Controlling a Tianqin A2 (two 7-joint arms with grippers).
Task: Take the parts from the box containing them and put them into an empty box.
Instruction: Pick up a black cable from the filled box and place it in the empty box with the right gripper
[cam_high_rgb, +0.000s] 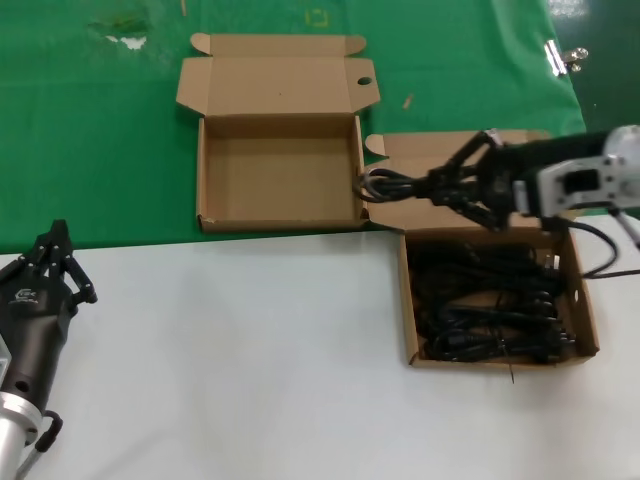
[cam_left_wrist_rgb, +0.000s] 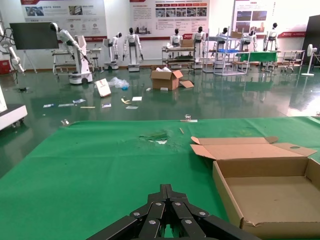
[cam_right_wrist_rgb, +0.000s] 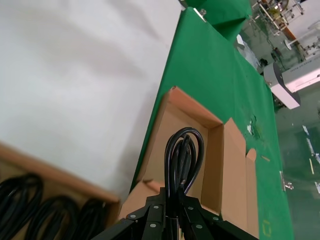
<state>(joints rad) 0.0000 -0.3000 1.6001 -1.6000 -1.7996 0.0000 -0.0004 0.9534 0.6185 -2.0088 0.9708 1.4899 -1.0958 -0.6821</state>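
Nearest, the left hand (cam_high_rgb: 55, 262) is parked above the white worktop (cam_high_rgb: 250, 350), fingers pinched together. The full box (cam_high_rgb: 585, 300) holds black coiled cables (cam_high_rgb: 490, 300). Above its lid, the right hand (cam_high_rgb: 462, 183) clamps one cable (cam_high_rgb: 385, 184) whose loop reaches the empty box (cam_high_rgb: 280, 170) on green cloth (cam_high_rgb: 90, 150); no writing readable.

A coiled black cable (cam_high_rgb: 395, 184) hangs clamped in the right gripper (cam_high_rgb: 452, 186), its loop reaching the empty box (cam_high_rgb: 280, 172); more cables (cam_high_rgb: 490, 300) fill the box (cam_high_rgb: 585, 300) below it
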